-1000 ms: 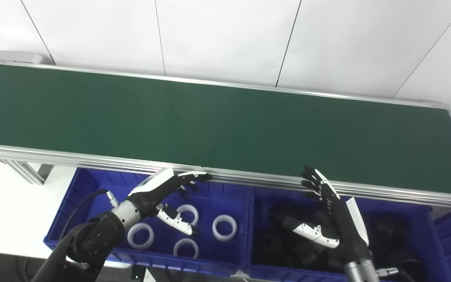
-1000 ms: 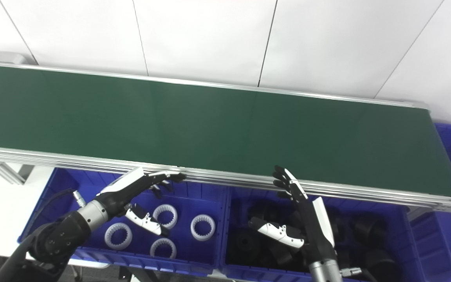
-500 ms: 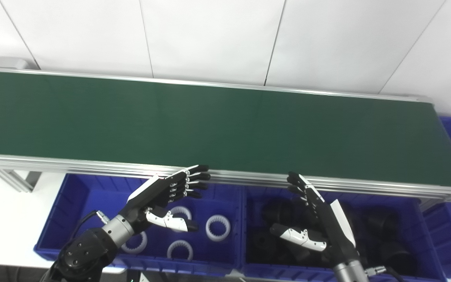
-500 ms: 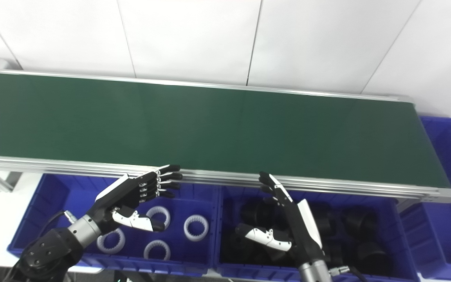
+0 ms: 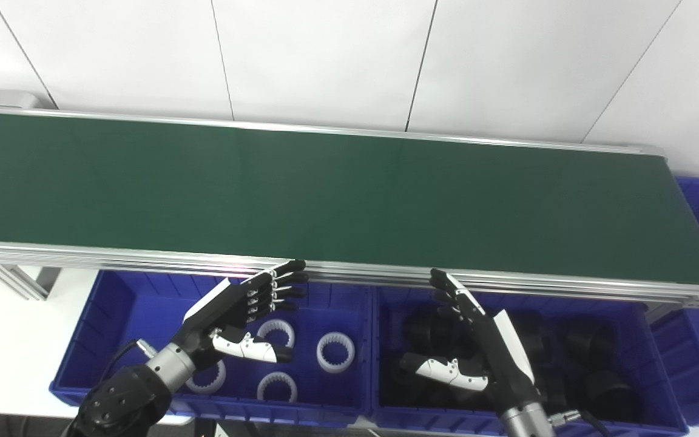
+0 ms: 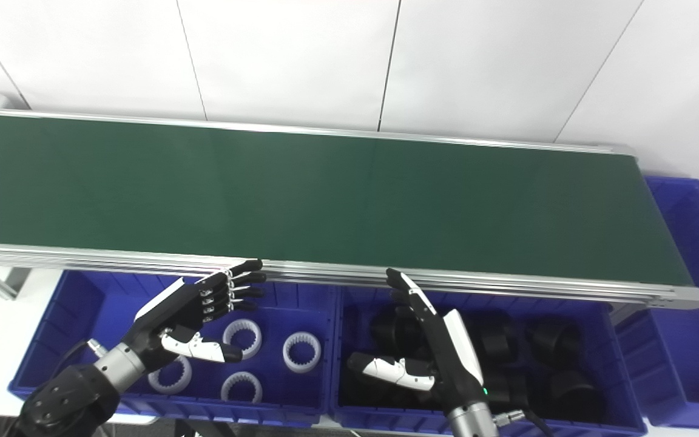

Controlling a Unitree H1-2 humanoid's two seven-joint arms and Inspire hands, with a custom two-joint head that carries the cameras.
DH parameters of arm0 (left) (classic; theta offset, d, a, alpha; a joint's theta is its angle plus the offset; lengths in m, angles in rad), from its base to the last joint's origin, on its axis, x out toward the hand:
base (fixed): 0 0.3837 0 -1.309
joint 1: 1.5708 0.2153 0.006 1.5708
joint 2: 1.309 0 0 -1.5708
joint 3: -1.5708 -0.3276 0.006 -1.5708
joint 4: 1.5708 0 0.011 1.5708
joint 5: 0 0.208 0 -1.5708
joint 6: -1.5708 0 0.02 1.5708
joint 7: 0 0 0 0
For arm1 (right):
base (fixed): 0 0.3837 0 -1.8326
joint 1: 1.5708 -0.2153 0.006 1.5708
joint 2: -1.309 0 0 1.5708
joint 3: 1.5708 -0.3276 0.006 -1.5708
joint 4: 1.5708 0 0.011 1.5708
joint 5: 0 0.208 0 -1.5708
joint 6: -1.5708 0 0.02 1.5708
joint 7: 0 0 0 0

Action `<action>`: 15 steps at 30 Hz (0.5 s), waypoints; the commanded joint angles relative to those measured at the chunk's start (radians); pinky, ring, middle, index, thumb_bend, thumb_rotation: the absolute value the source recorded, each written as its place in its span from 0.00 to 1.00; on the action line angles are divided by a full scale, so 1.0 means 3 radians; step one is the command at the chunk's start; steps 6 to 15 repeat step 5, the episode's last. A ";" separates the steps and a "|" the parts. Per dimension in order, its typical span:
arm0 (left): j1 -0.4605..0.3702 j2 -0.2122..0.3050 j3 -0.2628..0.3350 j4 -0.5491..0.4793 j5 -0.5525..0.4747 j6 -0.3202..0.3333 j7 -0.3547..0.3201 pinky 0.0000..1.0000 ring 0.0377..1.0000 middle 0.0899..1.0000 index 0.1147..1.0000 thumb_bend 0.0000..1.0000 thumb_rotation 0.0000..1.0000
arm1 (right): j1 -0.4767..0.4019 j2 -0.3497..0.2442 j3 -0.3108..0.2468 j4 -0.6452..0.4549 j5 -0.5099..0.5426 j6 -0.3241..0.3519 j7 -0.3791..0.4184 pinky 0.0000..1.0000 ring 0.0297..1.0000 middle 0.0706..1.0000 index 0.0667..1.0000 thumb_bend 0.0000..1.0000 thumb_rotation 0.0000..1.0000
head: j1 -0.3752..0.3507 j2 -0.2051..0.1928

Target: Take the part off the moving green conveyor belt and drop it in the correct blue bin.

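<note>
1. The green conveyor belt [image 5: 337, 194] runs just beyond both our hands, and we see no part on it.
2. Below our left hand [image 5: 237, 303], spread wide and empty, the left blue bin [image 5: 113, 315] holds white toothed rings [image 5: 332, 352].
3. Below our right hand [image 5: 483, 340], also spread and empty, the right blue bin [image 5: 665, 370] holds black parts [image 5: 586, 337].
4. We judge such parts light, stiff and slick plastic; pinching across the outer rim should hold best.

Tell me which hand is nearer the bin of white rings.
Left. The left hand hovers open right over the bin of white rings; the right hand is open over the neighbouring bin of black parts.
</note>
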 commanded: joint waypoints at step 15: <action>-0.0035 0.0008 0.0052 0.0059 -0.0097 -0.0225 -0.0033 0.81 0.86 0.89 0.91 0.89 0.13 | -0.0018 0.0044 0.0017 0.0012 -0.0007 -0.0043 -0.0071 0.80 0.87 0.90 0.92 0.84 0.42 | -0.0088 -0.0095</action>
